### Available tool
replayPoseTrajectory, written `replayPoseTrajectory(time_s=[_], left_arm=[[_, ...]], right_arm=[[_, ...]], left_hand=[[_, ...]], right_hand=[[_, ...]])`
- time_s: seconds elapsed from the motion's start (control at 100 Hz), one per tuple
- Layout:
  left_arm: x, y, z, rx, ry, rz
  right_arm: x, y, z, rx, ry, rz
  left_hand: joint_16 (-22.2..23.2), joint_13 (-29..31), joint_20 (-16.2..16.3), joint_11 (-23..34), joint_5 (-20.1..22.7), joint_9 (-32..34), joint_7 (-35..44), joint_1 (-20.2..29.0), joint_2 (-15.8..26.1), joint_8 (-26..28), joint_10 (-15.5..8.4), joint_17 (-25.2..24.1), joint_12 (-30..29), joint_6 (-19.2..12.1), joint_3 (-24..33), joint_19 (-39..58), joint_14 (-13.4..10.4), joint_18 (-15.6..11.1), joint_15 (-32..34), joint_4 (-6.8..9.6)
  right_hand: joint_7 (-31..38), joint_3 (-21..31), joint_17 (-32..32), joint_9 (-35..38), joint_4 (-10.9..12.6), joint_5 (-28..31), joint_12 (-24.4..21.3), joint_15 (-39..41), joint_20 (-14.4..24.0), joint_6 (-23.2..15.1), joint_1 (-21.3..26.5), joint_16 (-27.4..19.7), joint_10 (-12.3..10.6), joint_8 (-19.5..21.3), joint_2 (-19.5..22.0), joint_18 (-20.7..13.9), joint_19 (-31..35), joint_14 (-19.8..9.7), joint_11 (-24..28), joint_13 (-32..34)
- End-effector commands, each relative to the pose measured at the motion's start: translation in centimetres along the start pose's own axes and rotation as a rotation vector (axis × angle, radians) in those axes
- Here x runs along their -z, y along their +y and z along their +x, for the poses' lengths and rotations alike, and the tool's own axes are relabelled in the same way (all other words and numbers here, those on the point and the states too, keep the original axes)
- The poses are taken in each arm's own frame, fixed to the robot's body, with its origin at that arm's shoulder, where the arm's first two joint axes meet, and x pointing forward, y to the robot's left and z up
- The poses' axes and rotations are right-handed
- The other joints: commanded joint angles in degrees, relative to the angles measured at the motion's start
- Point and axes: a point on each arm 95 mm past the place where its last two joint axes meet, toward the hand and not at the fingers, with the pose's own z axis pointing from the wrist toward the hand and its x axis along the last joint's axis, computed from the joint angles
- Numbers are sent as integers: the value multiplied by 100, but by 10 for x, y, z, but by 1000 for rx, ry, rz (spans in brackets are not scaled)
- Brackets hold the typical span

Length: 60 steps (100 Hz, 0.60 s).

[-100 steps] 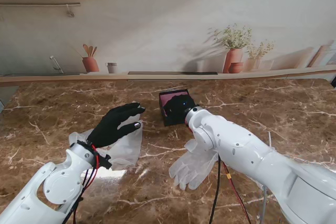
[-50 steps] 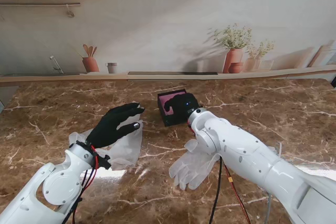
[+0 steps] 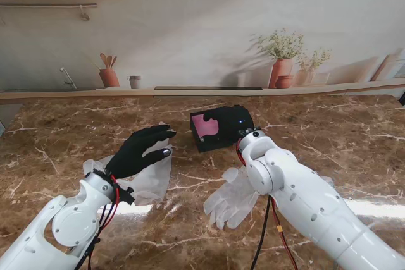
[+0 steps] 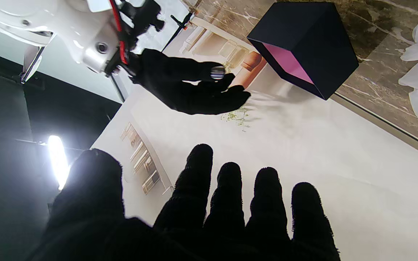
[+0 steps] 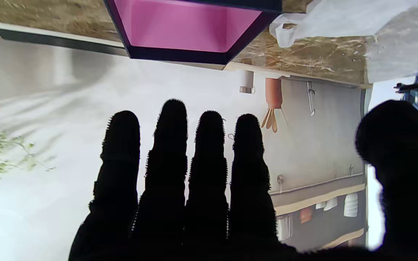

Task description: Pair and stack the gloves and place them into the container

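Your left hand (image 3: 140, 150) hovering fingers spread and empty over one clear glove (image 3: 152, 178), your right hand (image 3: 231, 120) open, empty at the pink-lined container (image 3: 204, 128), second glove (image 3: 229, 199) flat on bench (image 3: 342, 137) nearer you

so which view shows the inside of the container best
The right wrist view: the container opens toward it, showing its pink inside. The stand view has the right robot hand partly over it; the left wrist view mostly shows its dark outside.
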Motion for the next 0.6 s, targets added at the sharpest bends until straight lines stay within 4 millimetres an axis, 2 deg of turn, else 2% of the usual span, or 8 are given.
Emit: replayPoseTrajectory(time_s=[0.0,0.1,0.19,0.26,0.28,0.4,0.59], left_arm=[[-1,2,2,-6,1,-7],[-2,4,1,-7,-1,-18],[-3,6,0,-10,-4,-25],[-4,7,-1,-10,-7,-35],[-5,8,-1,-9,-7,-38],[-6,10,-2,-2,-9,-55],[-5,15,0,3,-8,-72]], right_arm=[[17,-18,-1,-21,-16,44],[37,-20,-3,-97,-55,50],[55,-22,-7,-145,-88,52],[69,-24,-9,-172,-108,50],[73,-24,-10,-180,-112,49],[97,-27,-12,-236,-129,23],[127,-35,-9,-300,-204,-18]], left_hand=[[-89,-189,33,-133,-111,-68,-21,-72,160,10,-196,-146,-109,-169,-191,-50,-257,180,-209,54],[-117,-312,-21,-173,-111,-52,-26,-113,155,30,-263,-154,-133,-171,-183,-596,-171,263,-262,59],[-139,-535,-16,-189,-58,-48,-14,-120,159,43,-286,-169,-143,-197,-188,-1311,-39,238,-293,58],[-154,-619,10,-207,-40,-78,-5,-135,159,49,-289,-249,-151,-223,-190,-1449,-132,176,-322,60],[-165,-621,112,-202,-34,-76,-7,-146,147,51,-289,-189,-151,-211,-177,-1665,-149,145,-312,71],[-172,-602,247,-190,-61,-104,-32,-136,145,38,-266,-151,-144,-164,-174,-1780,-325,-154,-312,70],[-169,-571,389,-171,-79,-123,-42,-129,149,24,-255,-121,-133,-167,-173,-1719,-367,-118,-312,69]], right_hand=[[-144,67,-227,-172,262,-277,-185,-370,-240,99,-241,-360,30,-98,-32,-106,-405,10,-183,-293],[-303,-14,-627,-344,235,-513,-291,-604,-534,295,-131,-583,71,-164,4,-193,-986,10,-273,-587],[-336,-42,-786,-478,227,-578,-313,-679,-580,340,-56,-632,95,-174,-16,-186,-1099,25,-308,-781],[-367,-74,-827,-575,220,-643,-338,-732,-610,394,-25,-679,115,-184,-21,-239,-1167,14,-336,-881],[-380,-98,-814,-604,220,-651,-379,-776,-655,392,-25,-747,119,-190,-9,-268,-1245,-8,-355,-903],[-489,-99,-879,-750,221,-715,-638,-1007,-951,458,-45,-1099,133,-268,-9,-513,-1600,-151,-518,-1142],[-428,-139,-863,-655,208,-607,-688,-898,-979,507,52,-1139,195,-287,-22,-382,-1486,-65,-436,-1072]])
